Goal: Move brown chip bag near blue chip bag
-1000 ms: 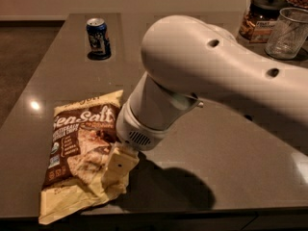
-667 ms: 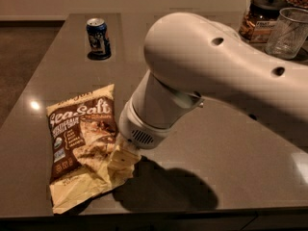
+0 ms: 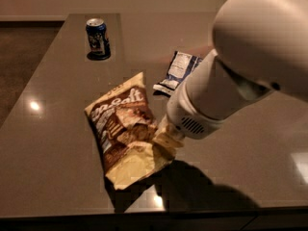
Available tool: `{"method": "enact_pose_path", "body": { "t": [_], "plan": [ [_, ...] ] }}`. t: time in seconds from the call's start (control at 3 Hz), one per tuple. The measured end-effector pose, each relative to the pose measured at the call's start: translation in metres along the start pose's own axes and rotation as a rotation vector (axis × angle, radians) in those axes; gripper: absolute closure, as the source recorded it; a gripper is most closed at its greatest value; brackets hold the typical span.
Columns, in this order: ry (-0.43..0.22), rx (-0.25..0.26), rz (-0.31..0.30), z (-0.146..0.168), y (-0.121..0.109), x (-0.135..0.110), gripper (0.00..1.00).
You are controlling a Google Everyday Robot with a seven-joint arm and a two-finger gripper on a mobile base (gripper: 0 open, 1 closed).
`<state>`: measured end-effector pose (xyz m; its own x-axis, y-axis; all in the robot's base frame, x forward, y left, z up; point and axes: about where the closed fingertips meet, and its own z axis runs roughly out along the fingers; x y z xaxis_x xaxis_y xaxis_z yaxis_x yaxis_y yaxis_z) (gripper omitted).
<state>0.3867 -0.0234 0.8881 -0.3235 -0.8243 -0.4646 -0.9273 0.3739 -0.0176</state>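
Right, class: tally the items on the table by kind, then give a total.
Chip bags: 2, the brown chip bag and the blue chip bag
Soda cans: 1, the blue soda can
Jars: at least 1, the lidded jar
Glasses: 1, the clear glass
Total: at least 5
The gripper is at the brown chip bag's lower right edge.

Most likely an office snack corner or a kitchenette, not a workshop or lab. Long grey counter (image 3: 57, 167) with a smooth, glossy top and bright glints of light on it. Packaged snacks laid out: a blue soda can (image 3: 97, 37) standing upright toward the far end, a brown chip bag (image 3: 122, 129) held up by the gripper and a smaller blue chip bag (image 3: 179, 71) lying flat. Dull brown, carpet-like floor (image 3: 19, 57) off to the left. White robot arm (image 3: 260, 47) reaching down, gripper (image 3: 166, 139) at the brown bag's right edge, low over the counter
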Motion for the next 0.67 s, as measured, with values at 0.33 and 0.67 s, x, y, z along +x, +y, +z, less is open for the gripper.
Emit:
{"method": "enact_pose_path", "body": {
  "t": [0.33, 0.67],
  "plan": [
    [0.0, 0.15, 0.116, -0.058, -0.029, 0.048, 1.0],
    [-0.002, 0.242, 0.195, -0.094, -0.038, 0.083, 1.0]
  ]
}}
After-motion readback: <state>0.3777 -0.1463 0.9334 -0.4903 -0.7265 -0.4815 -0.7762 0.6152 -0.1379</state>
